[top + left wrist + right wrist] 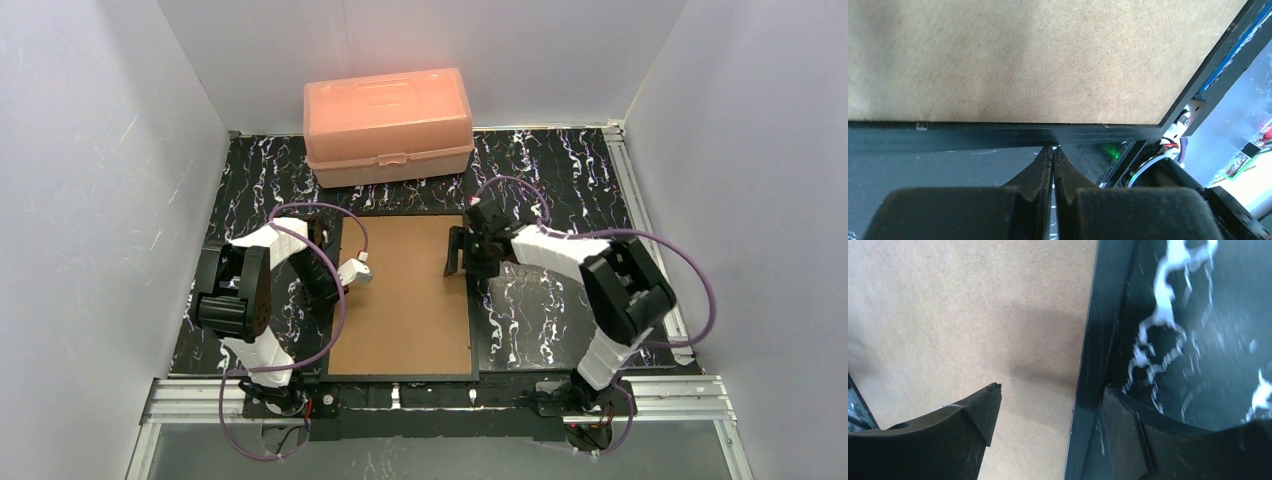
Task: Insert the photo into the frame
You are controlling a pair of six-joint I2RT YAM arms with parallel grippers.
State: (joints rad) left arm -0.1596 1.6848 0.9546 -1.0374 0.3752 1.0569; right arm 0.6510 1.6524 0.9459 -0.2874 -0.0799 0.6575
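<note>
Found frame (998, 136) lying back-up on marbled table (560, 180), brown backing board (405, 295) seated inside. Saw no photo anywhere; likely under board. Noted left gripper (1053, 150) clenched empty, tips at frame's rail; right gripper (1050, 390) spread astride opposite rail, gripping nothing. Judged frame stiff, light, breakable: best taken by rails. Expected photo thin, floppy: edge pinch only.

The brown backing board (405, 295) covers the whole inside of the frame (973, 136), so nothing beneath shows. Both wrist views cut board and frame off.
</note>
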